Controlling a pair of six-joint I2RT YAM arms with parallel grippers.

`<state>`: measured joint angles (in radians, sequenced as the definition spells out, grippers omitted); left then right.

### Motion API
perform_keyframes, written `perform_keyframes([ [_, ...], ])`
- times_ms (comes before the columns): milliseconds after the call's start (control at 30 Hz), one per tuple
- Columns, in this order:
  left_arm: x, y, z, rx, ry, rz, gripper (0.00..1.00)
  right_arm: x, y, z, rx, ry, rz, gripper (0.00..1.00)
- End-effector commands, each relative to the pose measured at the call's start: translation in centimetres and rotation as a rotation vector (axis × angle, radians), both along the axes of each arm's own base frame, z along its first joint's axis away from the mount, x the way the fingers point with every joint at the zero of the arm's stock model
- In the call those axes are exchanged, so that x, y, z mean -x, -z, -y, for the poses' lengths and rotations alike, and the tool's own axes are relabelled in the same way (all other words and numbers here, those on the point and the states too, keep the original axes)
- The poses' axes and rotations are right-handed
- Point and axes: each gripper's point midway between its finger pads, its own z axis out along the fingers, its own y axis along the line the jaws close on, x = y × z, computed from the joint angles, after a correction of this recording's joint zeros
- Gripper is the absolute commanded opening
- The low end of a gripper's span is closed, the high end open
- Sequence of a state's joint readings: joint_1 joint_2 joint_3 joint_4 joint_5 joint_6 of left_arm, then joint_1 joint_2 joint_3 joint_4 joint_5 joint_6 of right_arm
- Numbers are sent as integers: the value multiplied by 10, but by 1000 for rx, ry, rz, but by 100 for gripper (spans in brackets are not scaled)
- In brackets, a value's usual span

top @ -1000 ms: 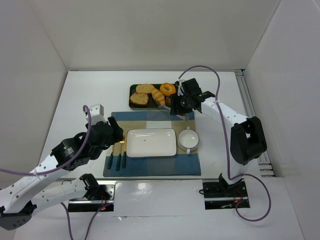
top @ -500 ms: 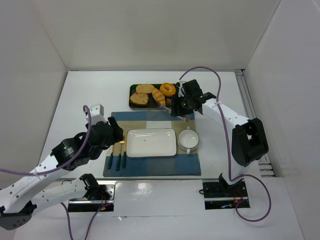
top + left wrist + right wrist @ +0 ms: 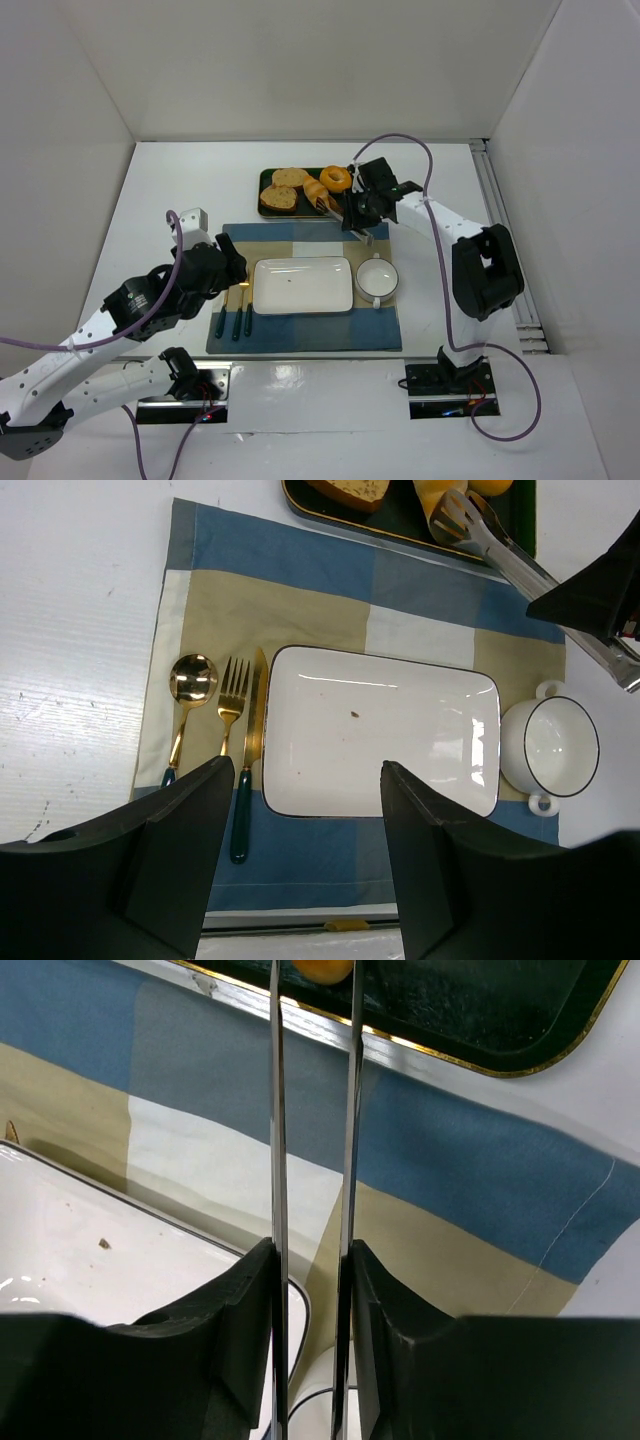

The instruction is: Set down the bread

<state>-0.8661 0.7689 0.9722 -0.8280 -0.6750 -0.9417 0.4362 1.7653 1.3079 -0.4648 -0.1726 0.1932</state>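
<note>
White-walled bench (image 3: 150, 200): checked placemat (image 3: 300, 340) carrying plate (image 3: 303, 285), bowl (image 3: 377, 278) and cutlery (image 3: 233, 312), with a dark tray (image 3: 268, 180) at its far edge. Right tool (image 3: 311, 1290), clamped on tongs (image 3: 520, 572), has barely moved since the earlier frame, tong tips either side of the bread (image 3: 316, 190) in the tray; left tool (image 3: 310, 865), fingers apart, hovers unchanged over the placemat's near-left. Bare bench runs from both placemat sides to the walls.

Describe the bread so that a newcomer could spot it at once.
Find the dark tray beyond the checked placemat. On it, between the brown toast slices and the ring donut, lies the bread: a small ridged golden roll with tapered ends, at the tips of the tongs.
</note>
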Motion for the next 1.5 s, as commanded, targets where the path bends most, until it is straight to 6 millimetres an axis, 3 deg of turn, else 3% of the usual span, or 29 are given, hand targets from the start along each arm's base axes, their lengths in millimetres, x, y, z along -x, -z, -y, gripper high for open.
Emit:
perform_keyframes([
  [0, -3, -5, -2, -1, -8, 20, 73, -18, -28, -10, -35, 4, 88, 36],
  [133, -3, -3, -1, -8, -8, 14, 73, -19, -42, -10, -44, 17, 111, 34],
  [300, -5, -3, 1, -8, -8, 14, 73, -9, -91, -19, -71, 4, 185, 34],
  [500, -6, -1, 1, -8, -8, 14, 73, 1, -144, -16, -90, 17, 286, 34],
  [633, -7, -2, 0, -13, -16, 19, 73, 13, -157, -12, -84, 14, 286, 34],
  [733, -8, -10, -1, -11, -20, 38, 73, 35, -165, -14, -97, -17, 255, 34],
  [900, -16, -19, -3, -43, -39, 64, 73, 89, -139, -5, -37, -35, 117, 34],
  [1000, -21, -17, 0, -75, -34, 66, 73, 119, -149, -2, -42, -62, 120, 34],
  [1100, -26, -19, 5, -85, -26, 71, 73, 143, -144, 7, -13, -77, 63, 34],
  [1300, -38, -12, 11, -100, -35, 48, 73, 202, -124, 5, 7, -128, -79, 34],
  [1467, -42, -12, 13, -74, -38, 53, 73, 239, -103, -2, 35, -155, -162, 34],
])
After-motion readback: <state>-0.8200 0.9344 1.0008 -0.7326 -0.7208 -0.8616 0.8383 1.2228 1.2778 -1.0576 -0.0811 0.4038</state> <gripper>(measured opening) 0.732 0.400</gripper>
